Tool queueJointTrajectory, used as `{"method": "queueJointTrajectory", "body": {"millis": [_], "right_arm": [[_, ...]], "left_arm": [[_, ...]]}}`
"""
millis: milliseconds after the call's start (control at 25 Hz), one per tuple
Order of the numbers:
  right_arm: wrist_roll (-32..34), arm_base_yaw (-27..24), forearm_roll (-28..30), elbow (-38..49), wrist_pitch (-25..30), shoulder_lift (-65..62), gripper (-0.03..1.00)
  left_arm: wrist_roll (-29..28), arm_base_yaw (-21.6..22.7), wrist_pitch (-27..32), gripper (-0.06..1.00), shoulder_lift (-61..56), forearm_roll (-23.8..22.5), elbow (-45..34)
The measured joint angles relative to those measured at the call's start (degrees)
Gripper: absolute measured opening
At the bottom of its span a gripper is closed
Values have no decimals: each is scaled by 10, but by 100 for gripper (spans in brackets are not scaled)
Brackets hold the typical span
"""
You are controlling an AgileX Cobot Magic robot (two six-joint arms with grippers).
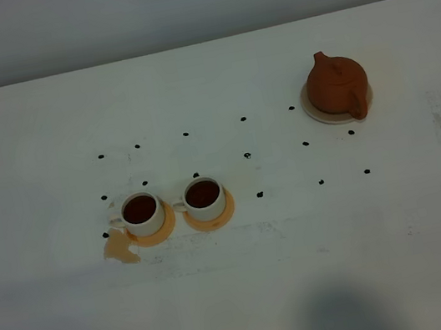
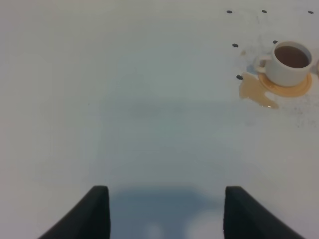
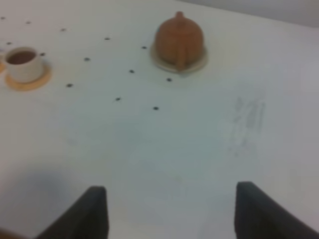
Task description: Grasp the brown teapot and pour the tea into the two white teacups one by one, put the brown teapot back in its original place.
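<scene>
Overall, both grippers hung above the white table (image 1: 251,295) with nothing between their jaws, and the task's things sat well ahead of them.

The left gripper (image 2: 166,211) had its two dark fingers (image 2: 92,214) spread wide, released, over bare table. Far beyond its jaws and off toward the right-hand finger stood the left teacup (image 2: 289,62), white, handle pointing back toward the gripper's left side, filled with dark tea. It rested on an orange coaster (image 2: 291,89). A tan puddle (image 2: 255,91) lay on the table against the coaster's edge, on the side nearer the jaws. In the high view this same cup (image 1: 140,213) and the puddle (image 1: 120,249) sat at the left of the scattered black dots (image 1: 247,155).

Just beside it, not touching, the right teacup (image 1: 203,197) also held dark tea and stood on its own orange coaster (image 1: 216,216).

The right gripper (image 3: 169,211) likewise had its fingers (image 3: 251,209) wide apart, gripping nothing. Far ahead of its jaws, roughly in line with the gap between them, the brown teapot (image 3: 178,40) stood upright on the cream saucer (image 3: 195,65), lid on, handle facing back toward the gripper. The right teacup (image 3: 22,63) showed well off beyond the left-hand finger. From above, the teapot (image 1: 336,86) sat centred on the saucer (image 1: 318,115), spout pointing away, well apart from both cups.
</scene>
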State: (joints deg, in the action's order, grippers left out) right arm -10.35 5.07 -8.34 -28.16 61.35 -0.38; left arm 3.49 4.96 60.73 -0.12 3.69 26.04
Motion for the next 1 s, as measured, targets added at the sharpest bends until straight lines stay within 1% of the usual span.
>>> {"method": "queueJointTrajectory", "body": {"millis": [120,280,480,1000], "right_arm": [[-4,-19,-1,0,0,0,55],[-19,-23,-4,0,1,0,55],[-25,-48,-4,0,2,0,55],[-26,-51,-4,0,3,0,55]], "left_arm": [[0,0,0,50,0,0,0],[0,0,0,50,0,0,0],[0,0,0,50,0,0,0],[0,0,0,50,0,0,0]]}}
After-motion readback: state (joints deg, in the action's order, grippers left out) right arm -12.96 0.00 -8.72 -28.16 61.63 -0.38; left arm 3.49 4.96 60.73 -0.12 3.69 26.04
